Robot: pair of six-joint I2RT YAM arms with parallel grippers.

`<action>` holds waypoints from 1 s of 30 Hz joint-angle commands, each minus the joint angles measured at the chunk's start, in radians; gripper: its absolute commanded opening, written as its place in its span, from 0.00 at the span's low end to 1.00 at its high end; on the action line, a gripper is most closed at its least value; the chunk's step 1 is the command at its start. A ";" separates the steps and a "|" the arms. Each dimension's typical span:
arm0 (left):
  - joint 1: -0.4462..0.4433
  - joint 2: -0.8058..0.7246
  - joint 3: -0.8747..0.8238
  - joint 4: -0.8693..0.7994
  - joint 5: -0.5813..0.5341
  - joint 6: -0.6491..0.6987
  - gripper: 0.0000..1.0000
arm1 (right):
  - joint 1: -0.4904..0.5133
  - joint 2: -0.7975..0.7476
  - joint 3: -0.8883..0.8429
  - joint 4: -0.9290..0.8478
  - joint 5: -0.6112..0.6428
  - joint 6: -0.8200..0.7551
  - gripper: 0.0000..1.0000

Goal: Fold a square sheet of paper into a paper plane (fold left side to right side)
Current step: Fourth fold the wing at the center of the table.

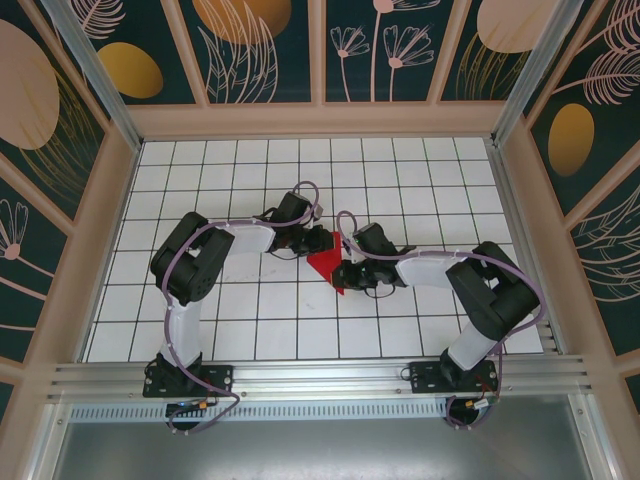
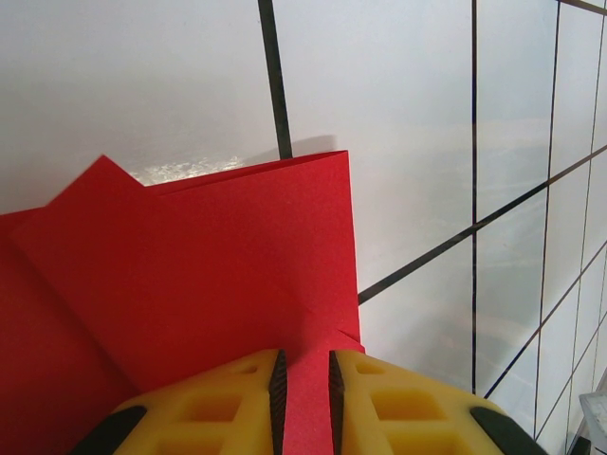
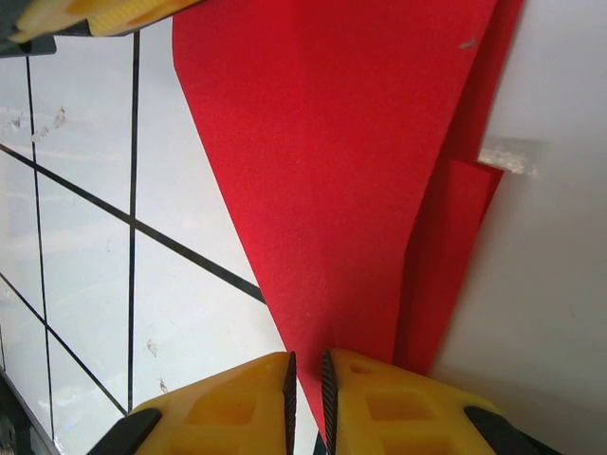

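Red paper plane [image 1: 325,266] — part-folded — at opposite ends, part-open left jaws and right jaws.

One paper sheet [image 1: 323,265] (red), two arms [image 1: 185,265] [image 1: 495,295]

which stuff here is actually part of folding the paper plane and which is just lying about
Part of the job:
- red paper, partly folded
- left gripper, part open over the paper
- right gripper, part open at its narrow end

Just there:
- white tiled table
- patterned walls
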 commanded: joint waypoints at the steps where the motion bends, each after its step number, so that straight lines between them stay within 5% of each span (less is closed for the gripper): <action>1: -0.006 0.041 -0.031 -0.078 -0.049 0.010 0.23 | 0.004 0.003 -0.002 -0.084 0.035 0.004 0.19; 30: -0.006 0.052 -0.022 -0.088 -0.065 0.014 0.22 | 0.021 -0.070 -0.130 -0.200 0.047 0.012 0.13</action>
